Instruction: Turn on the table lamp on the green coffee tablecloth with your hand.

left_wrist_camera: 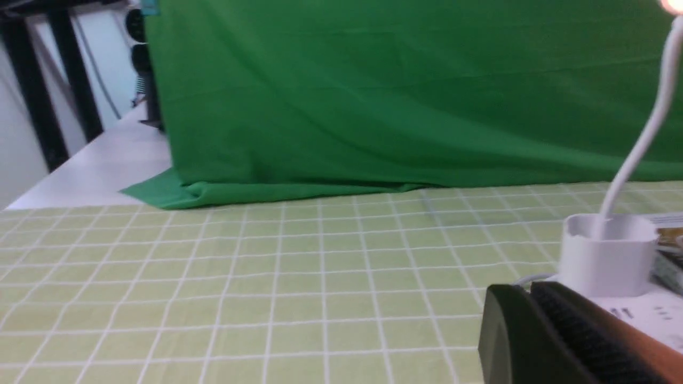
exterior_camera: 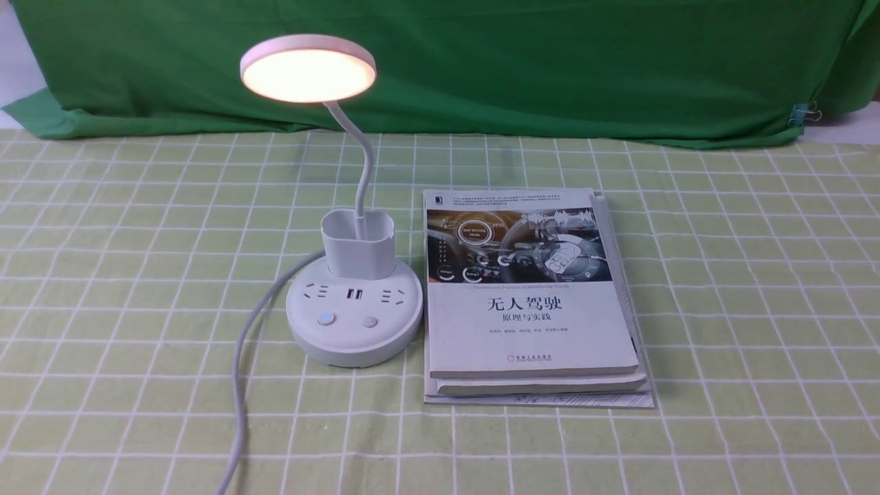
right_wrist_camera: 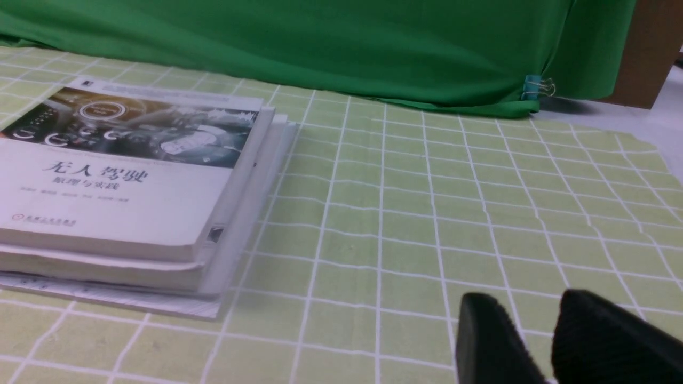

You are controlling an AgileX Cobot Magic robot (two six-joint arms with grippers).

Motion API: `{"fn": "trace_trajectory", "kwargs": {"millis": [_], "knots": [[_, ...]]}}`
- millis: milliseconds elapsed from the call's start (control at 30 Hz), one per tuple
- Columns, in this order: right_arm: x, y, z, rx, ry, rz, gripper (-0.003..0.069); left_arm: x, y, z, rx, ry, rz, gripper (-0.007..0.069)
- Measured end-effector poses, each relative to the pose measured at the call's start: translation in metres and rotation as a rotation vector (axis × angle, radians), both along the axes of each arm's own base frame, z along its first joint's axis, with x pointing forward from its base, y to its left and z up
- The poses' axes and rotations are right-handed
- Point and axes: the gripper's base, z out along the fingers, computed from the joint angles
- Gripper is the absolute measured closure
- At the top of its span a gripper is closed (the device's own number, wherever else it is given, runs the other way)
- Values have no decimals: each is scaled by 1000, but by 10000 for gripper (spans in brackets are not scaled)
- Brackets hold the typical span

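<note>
The white table lamp (exterior_camera: pixel 354 323) stands on the pale green checked tablecloth (exterior_camera: pixel 722 275), left of centre. Its round disc head (exterior_camera: pixel 308 69) glows warm white. Two buttons sit on the base; the left one (exterior_camera: pixel 326 318) shows a bluish tint. No gripper shows in the front view. In the left wrist view my left gripper (left_wrist_camera: pixel 525 288) is shut and empty, raised, just in front of the lamp's cup holder (left_wrist_camera: pixel 608 256) and base (left_wrist_camera: pixel 651 314). My right gripper (right_wrist_camera: pixel 525 301) is slightly open and empty above bare cloth, right of the books.
A stack of books (exterior_camera: pixel 529 302) lies right beside the lamp base; it also shows in the right wrist view (right_wrist_camera: pixel 122 176). The lamp's white cord (exterior_camera: pixel 240 385) runs toward the front edge. A dark green backdrop (exterior_camera: pixel 550 62) hangs behind.
</note>
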Motion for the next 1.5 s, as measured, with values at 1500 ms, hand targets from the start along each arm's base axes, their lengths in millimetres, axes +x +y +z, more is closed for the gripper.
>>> {"fn": "trace_trajectory", "kwargs": {"millis": [1500], "knots": [[0,0,0,-1,0,0,414,-4,2,-30,-10,130,40,606]]}}
